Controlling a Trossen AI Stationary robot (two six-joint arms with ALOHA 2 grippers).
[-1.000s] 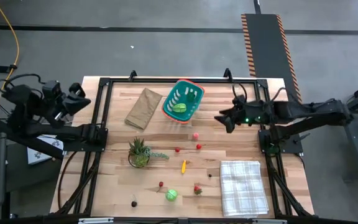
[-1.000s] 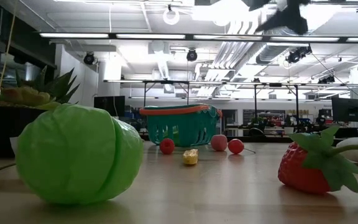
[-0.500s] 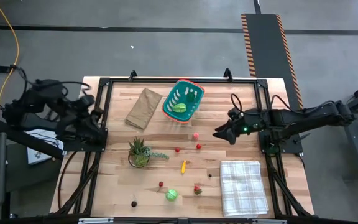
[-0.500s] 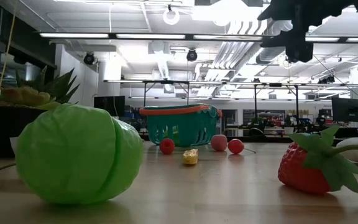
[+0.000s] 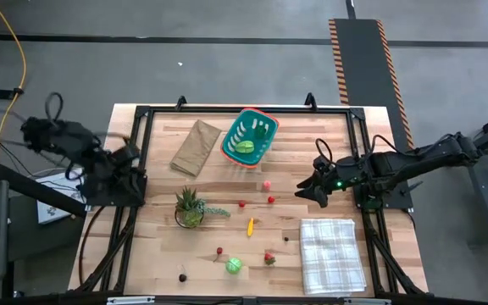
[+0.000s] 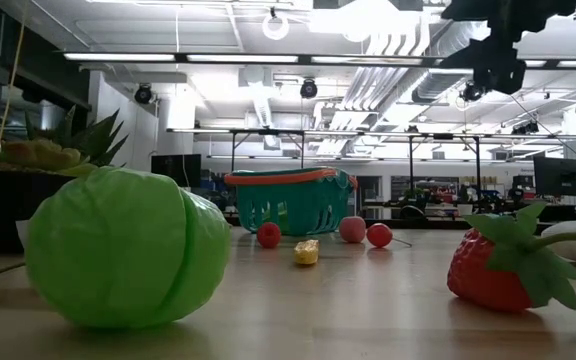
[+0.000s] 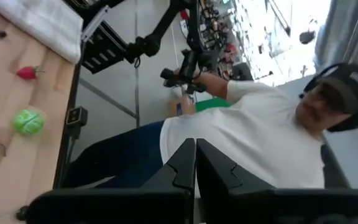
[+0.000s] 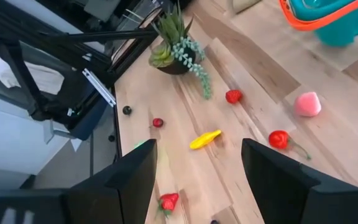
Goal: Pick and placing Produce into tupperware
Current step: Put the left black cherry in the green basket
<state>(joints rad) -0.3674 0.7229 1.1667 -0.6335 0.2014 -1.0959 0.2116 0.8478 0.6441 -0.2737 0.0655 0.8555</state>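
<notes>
The teal tupperware (image 5: 249, 135) with its orange rim stands at the table's far middle, a green piece (image 5: 244, 146) inside it. Produce lies loose on the wood: a pink piece (image 5: 266, 184), a red one (image 5: 271, 200), a yellow one (image 5: 250, 225), a green ball (image 5: 234, 265) and a strawberry (image 5: 269, 257). My right gripper (image 5: 303, 193) hangs open above the table, just right of the pink and red pieces, with nothing between its fingers (image 8: 199, 155). My left gripper (image 5: 132, 153) is shut and empty beside the table's left edge (image 7: 195, 163).
A flat brown paper bag (image 5: 195, 146) lies left of the tupperware. A spiky potted plant (image 5: 190, 207) stands at mid-left, a checked cloth (image 5: 332, 252) at the near right. Black frame rails (image 5: 139, 169) run along the table's sides. A person in a white shirt (image 7: 253, 137) sits at the table's near side.
My right gripper has sunk and come toward the table's near edge, staying open, and now hangs lower beside the pink piece. My left arm has swung toward the near side along the table's left edge and rolled its wrist, fingers still shut. No produce has moved.
</notes>
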